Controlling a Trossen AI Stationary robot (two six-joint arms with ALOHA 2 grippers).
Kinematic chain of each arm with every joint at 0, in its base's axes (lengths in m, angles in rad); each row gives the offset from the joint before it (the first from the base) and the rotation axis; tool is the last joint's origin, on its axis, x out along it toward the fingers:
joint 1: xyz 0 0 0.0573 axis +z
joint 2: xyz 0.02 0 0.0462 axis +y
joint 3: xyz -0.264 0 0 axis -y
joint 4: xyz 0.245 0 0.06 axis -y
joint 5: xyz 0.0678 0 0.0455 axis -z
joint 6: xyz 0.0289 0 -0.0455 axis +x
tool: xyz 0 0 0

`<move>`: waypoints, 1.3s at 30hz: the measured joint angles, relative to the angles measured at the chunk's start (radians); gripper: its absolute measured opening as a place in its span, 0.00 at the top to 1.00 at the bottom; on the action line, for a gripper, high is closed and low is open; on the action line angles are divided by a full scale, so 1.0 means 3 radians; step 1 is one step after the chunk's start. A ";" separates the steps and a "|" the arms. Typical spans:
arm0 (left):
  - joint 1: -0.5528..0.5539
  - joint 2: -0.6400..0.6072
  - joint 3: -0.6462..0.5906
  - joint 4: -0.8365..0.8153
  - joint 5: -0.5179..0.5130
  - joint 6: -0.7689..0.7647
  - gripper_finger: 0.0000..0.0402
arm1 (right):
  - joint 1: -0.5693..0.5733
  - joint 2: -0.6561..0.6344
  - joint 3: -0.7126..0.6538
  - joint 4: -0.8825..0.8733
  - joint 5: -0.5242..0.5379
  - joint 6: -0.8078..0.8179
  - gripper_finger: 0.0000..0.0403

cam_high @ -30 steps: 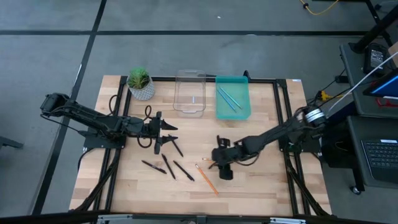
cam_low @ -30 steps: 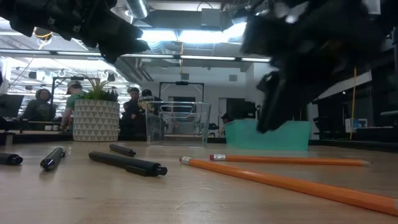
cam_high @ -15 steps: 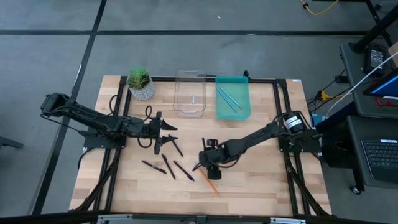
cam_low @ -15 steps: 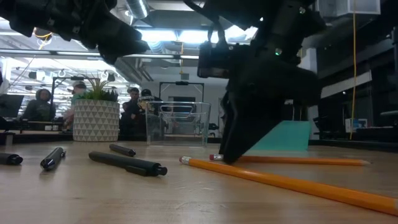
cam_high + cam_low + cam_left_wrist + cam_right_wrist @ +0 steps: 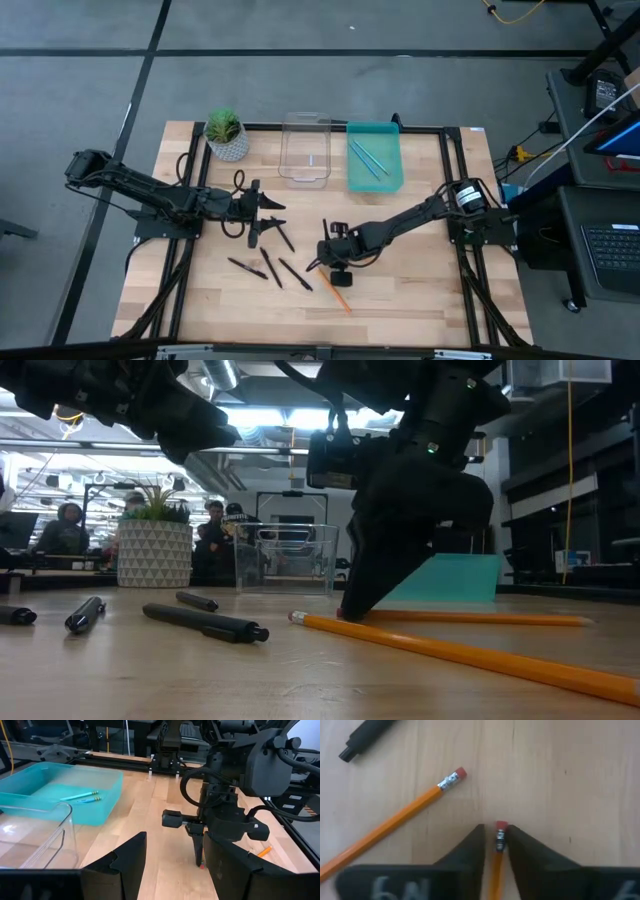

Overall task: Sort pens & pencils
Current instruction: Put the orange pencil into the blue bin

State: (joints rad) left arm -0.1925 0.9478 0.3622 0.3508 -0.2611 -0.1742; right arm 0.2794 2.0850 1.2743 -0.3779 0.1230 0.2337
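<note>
Right gripper [image 5: 497,845] shifted left, jaws closing on orange pencil [image 5: 496,865]; second pencil [image 5: 395,822] beside

Orange pencil [image 5: 496,865] mostly hidden btwn right gripper [image 5: 495,851] fingers; 2nd pencil [image 5: 390,822] cut off at edge.

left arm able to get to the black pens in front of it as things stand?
Probably yes: the left gripper hangs open right by the pens, nothing lying between. The right gripper works an orange pencil off to one side.
</note>
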 joint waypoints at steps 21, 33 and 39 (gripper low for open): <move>0.0000 0.0000 0.0000 0.0003 0.0001 -0.0001 0.53 | -0.0041 -0.0577 -0.0053 -0.0689 -0.0051 -0.0023 1.00; -0.0002 0.0001 0.0000 -0.0014 0.0001 0.0000 0.53 | -0.0096 -0.0835 -0.0039 -0.0775 -0.0045 -0.0006 0.98; -0.0001 0.0001 0.0000 -0.0017 0.0001 0.0000 0.53 | -0.0094 -0.0838 -0.0037 -0.0791 -0.0043 0.0000 0.87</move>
State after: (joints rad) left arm -0.1928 0.9482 0.3622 0.3456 -0.2607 -0.1743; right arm 0.2512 1.8336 1.2633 -0.6152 0.1101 0.2336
